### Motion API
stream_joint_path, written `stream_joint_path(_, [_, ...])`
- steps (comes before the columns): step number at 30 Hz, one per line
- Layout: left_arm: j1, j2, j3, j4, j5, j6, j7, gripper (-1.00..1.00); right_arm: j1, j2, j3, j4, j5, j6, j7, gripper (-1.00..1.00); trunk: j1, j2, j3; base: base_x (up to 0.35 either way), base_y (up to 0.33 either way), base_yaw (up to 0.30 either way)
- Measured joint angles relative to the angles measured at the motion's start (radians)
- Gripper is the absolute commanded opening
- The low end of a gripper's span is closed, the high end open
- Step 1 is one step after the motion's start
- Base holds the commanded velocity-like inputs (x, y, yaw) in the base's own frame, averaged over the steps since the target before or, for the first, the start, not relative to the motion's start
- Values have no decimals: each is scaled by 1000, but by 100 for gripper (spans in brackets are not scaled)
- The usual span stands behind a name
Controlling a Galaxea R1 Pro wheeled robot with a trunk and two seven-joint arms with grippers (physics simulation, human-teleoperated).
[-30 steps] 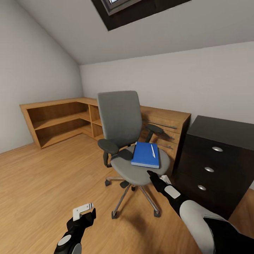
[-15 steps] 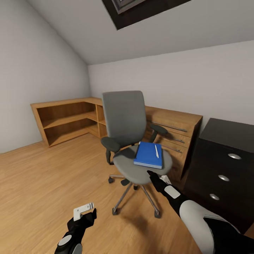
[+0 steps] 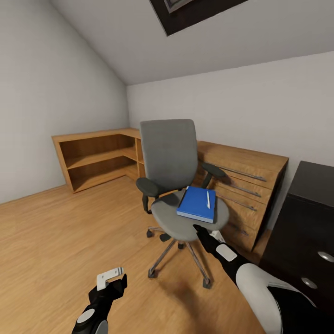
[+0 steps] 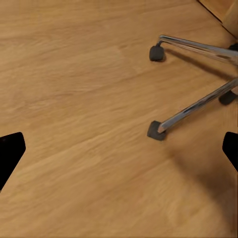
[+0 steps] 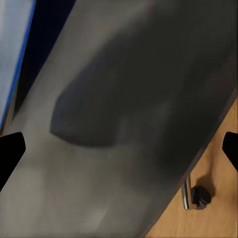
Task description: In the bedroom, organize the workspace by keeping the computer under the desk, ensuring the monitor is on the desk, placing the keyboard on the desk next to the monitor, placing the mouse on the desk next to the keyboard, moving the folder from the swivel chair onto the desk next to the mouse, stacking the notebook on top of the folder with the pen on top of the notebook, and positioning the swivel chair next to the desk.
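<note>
Attic bedroom, wood floor, sloped ceiling. The swivel chair (image 3: 178, 185) stands mid-room, its back toward a low wooden drawer unit (image 3: 246, 185) along the far wall. On the seat, toward its right side, lies a blue book-shaped item (image 3: 196, 204), probably the folder with the notebook on it, though the layers cannot be told apart from here; the pen (image 3: 208, 199) lies on top near its right edge. The blue item's long axis runs near-to-far, tilted slightly left at the near end. The right gripper (image 3: 200, 230) hovers just off the seat's near rim, pointing up and away at the blue item, which sits just beyond and slightly left of the fingertips; the right wrist view has the grey seat close under the dark fingertips (image 5: 11, 148) with a blue edge (image 5: 15, 54) at one side, and the tips sit wide apart with nothing between them. The left gripper (image 3: 111, 277) hangs low over the bare floor, left of the chair's base, well apart from the seat; its tips are likewise spread and empty, with chrome legs and a caster (image 4: 156, 130) ahead. Judgement: the right arm is far better placed for the pickup. The chair's right armrest (image 3: 213, 169) and a dark cabinet (image 3: 308, 222) at right crowd that side; the floor to the left is open.
</note>
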Motion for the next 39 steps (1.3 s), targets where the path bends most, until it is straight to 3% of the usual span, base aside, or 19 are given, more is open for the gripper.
stream_joint_path(7, [0,0,0,1,0,0,0,100,0,2,5,0,2,0,2,100,0,0,0,321,0,0])
stream_joint_path(11, [0,0,0,1,0,0,0,100,0,4,6,1,-3,87,27,100,0,0,0,246,0,0])
stream_joint_path(16, [0,0,0,1,0,0,0,100,1,5,7,0,-1,90,32,100,0,0,0,32,0,0])
stream_joint_path(18, [0,0,0,1,0,0,0,100,0,7,6,0,-2,75,24,100,1,0,0,-115,0,0])
stream_joint_path(20, [0,0,0,1,0,1,0,100,0,5,6,1,5,-1,1,100,1,0,0,-200,0,0])
stream_joint_path(39, [0,0,0,1,1,2,0,100,0,6,6,3,6,-2,1,100,1,0,0,-188,0,0])
